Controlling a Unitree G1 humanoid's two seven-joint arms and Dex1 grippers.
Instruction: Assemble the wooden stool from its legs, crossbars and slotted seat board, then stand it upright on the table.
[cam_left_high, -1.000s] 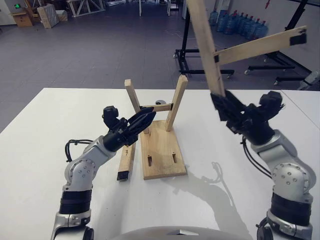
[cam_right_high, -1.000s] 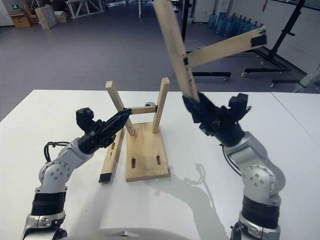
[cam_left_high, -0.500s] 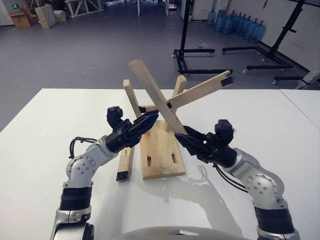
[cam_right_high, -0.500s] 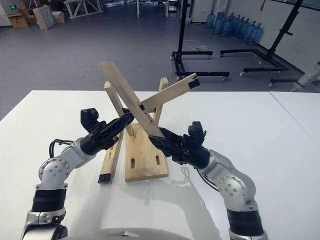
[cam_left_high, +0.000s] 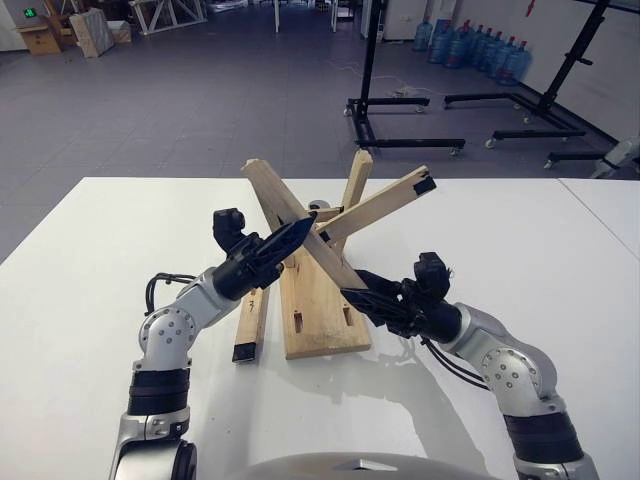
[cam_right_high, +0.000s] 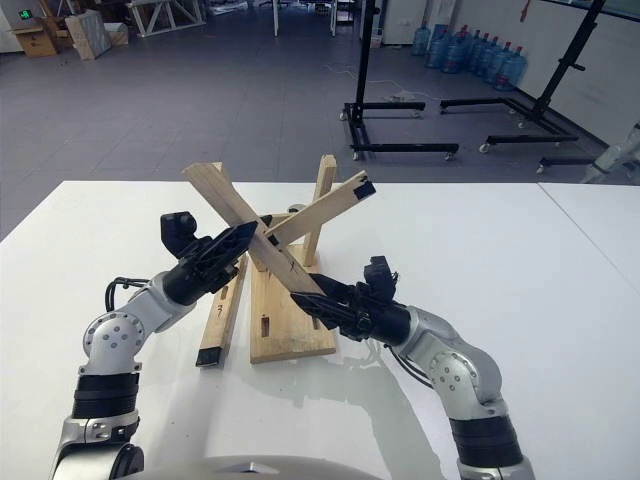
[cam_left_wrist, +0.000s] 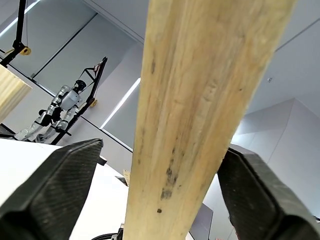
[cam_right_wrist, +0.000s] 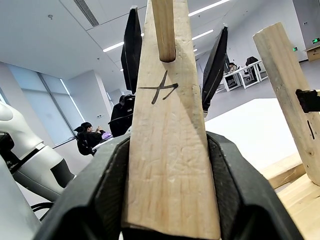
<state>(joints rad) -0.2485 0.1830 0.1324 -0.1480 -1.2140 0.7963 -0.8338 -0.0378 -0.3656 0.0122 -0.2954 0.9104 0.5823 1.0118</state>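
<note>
Chiefly, the danger is a knock: the right gripper (cam_left_high: 358, 298) carries a slanted leg (cam_left_high: 272, 192) with a crossbar (cam_left_high: 385, 200) fixed to it, low across the seat board (cam_left_high: 320, 330), and the piece crosses close by the standing leg (cam_left_high: 356, 180) planted at the board's far end; a careless swing would likely lever that upright out of its slot; held at its very foot, the long piece could also twist in the grip and miss its own slot; the right fingers (cam_right_wrist: 216, 60) are closed on that foot, one on each flat face, the wood running out beyond the tips; the left gripper (cam_left_high: 293, 233) sits over the board's far-left part, its fingers (cam_left_wrist: 55, 190) parted with a leg running between them and a gap showing on one side, so they clasp nothing firmly; which leg that is I cannot tell; the seat board lies flat in the middle of the bench (cam_left_high: 80, 260), lengthwise toward the far edge; a loose leg (cam_left_high: 250, 322) lies along its left side.
</note>
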